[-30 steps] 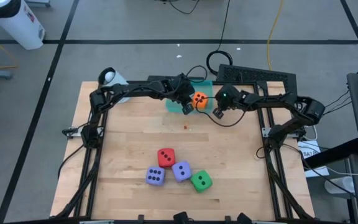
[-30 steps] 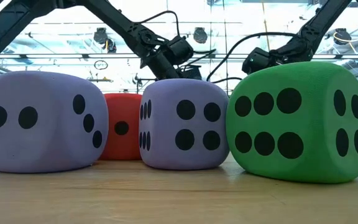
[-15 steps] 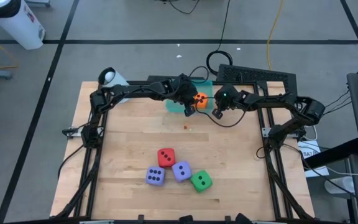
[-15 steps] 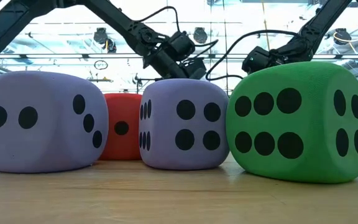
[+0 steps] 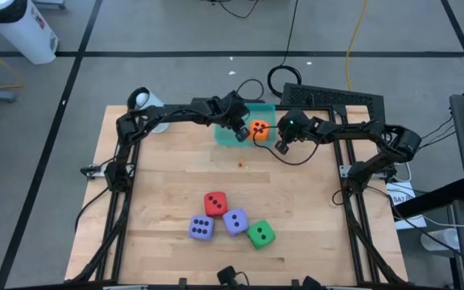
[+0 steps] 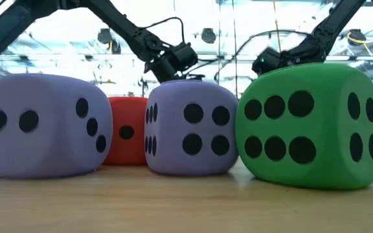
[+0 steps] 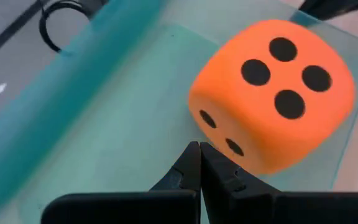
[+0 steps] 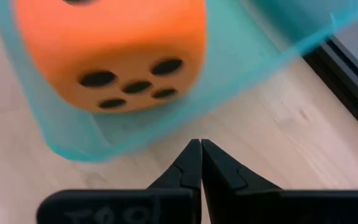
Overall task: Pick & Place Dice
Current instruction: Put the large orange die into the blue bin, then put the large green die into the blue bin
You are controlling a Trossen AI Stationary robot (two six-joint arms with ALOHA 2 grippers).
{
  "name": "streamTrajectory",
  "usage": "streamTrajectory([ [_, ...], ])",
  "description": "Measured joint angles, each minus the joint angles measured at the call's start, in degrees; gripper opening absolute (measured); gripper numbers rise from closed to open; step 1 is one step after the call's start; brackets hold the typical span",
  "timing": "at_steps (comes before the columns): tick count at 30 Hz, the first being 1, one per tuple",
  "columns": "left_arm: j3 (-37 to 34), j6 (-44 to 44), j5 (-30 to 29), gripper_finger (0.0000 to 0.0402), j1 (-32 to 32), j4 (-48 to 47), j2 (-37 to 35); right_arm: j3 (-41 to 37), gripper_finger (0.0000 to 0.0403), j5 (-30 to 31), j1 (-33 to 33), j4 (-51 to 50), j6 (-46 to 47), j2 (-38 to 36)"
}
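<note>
The orange die [image 5: 259, 129] sits in the teal tray [image 5: 227, 137] at the table's far edge, its four-pip face up [image 7: 272, 93]. My left gripper [image 5: 242, 131] is shut over the tray floor [image 7: 104, 112], its tips [image 7: 199, 149] right beside the die's lower edge. My right gripper [image 5: 281, 147] is shut and hovers over bare wood just outside the tray's right corner [image 8: 241, 56], with the die [image 8: 114, 43] beyond it. The red die [image 5: 215, 203], two purple-blue dice [image 5: 201, 228] [image 5: 234, 221] and the green die [image 5: 260, 234] rest on the table near its near edge. My left gripper has its shut tips next to the lower edge [image 7: 219, 134] of the orange die's two-pip side, coming slanting down from the table's left. Whether they touch the die, I cannot tell. The die rests on the tray floor.
In the low view the purple-blue die [image 6: 41, 126], red die [image 6: 127, 139], second purple-blue die [image 6: 193, 129] and green die [image 6: 313, 126] fill the foreground. A white object [image 5: 139, 99] sits at the far left corner. A black board [image 5: 333, 97] and a cable coil [image 5: 284, 78] lie beyond the tray.
My left gripper has shifted a little beside the orange die. The die has stayed in the tray. The right arm has kept still.
</note>
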Motion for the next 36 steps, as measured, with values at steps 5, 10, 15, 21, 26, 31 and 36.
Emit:
streamTrajectory([
  [5, 0.10, 0.22, 4.59, 0.0001, -0.80, 1.11, 0.18, 0.00, 0.0000, -3.68, 0.83, 2.72, -0.75, 0.09],
  [10, 0.09, 1.17, 7.42, 0.0001, -2.10, 0.83, 0.21, -0.02, 0.0000, -3.80, 2.21, 3.60, -0.97, 0.86],
  [15, 1.17, 1.32, 7.70, 0.0001, -2.43, 0.13, 0.21, -0.05, 0.0000, -3.67, 3.05, 4.27, -0.90, 2.05],
  [21, 1.18, -1.56, 7.14, 0.0001, -0.79, -3.05, 0.21, 0.00, 0.0000, -3.46, 3.04, 4.39, 1.84, 2.40],
  [26, 1.18, 0.97, 7.24, 0.0001, 0.09, -7.08, -0.36, 0.00, 0.0000, -3.46, 3.04, 3.49, 2.16, 2.38],
  [31, 1.18, 6.25, 7.59, 0.0001, 0.25, -9.46, -5.42, 0.00, 0.0000, -3.35, 3.04, 0.74, 2.49, 1.95],
  [36, -2.51, 14.21, 13.10, 0.0001, 1.03, -13.09, -17.56, 0.00, 0.0000, -4.67, 3.04, -4.07, 3.47, -1.98],
])
